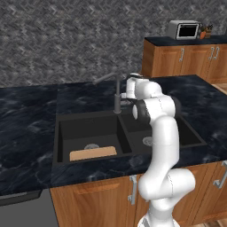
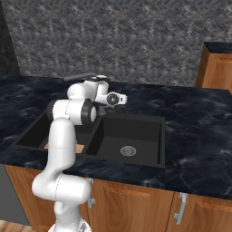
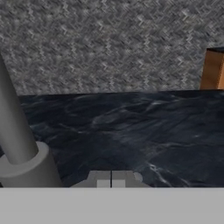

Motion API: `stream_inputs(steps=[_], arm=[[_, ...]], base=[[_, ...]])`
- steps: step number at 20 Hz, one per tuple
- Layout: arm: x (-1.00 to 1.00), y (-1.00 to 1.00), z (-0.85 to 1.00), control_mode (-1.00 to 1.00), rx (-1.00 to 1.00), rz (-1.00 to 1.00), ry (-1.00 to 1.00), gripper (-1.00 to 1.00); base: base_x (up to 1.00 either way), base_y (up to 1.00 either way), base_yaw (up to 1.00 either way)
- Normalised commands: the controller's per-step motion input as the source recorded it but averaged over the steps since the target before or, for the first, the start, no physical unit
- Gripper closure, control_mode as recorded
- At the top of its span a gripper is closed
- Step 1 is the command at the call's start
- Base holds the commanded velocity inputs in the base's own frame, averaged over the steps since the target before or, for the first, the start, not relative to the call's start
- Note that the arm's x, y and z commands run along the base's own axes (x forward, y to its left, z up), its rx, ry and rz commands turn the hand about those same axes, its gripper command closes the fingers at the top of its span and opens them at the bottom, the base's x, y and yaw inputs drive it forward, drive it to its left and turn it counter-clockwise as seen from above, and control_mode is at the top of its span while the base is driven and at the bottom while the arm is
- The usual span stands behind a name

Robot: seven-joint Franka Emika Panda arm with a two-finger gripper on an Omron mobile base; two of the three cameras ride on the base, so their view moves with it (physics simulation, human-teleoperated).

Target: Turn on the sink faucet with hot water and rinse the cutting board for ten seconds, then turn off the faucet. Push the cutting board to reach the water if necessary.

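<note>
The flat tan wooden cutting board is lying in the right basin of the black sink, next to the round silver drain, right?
Not quite. The flat tan wooden cutting board lies in the left basin of the black double-basin sink, just in front of that basin's round silver drain. The left base view shows it.

Flat, even rendered light fills all three views — no clear source and no hard cast shadows. The black matte double-basin sink (image 1: 128,133) reads darkest. The dark marbled stone counter (image 2: 199,118) shows faint pale streaks, no glare. The hand view looks soft and coarse — the grey faucet post (image 3: 17,144) is blurred.
</note>
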Motion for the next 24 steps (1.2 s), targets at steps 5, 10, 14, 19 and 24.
stream_inputs(steps=[5,10,14,19,24], arm=[[0.00,-0.05,0.00,-1.00,0.00,0.00,0.00,1.00],[0.00,-0.31,-0.01,-1.00,0.02,0.00,0.00,1.00],[0.00,-0.49,-0.05,-1.00,0.03,0.00,0.01,1.00],[0.00,-0.59,-0.02,-1.00,0.04,0.00,0.02,1.00],[-0.02,-0.61,-0.04,-1.00,0.04,0.00,0.02,1.00]], base=[[0.00,0.00,0.00],[0.00,0.00,0.00],[0.00,0.00,0.00],[0.00,0.00,0.00],[0.00,0.00,0.00]])
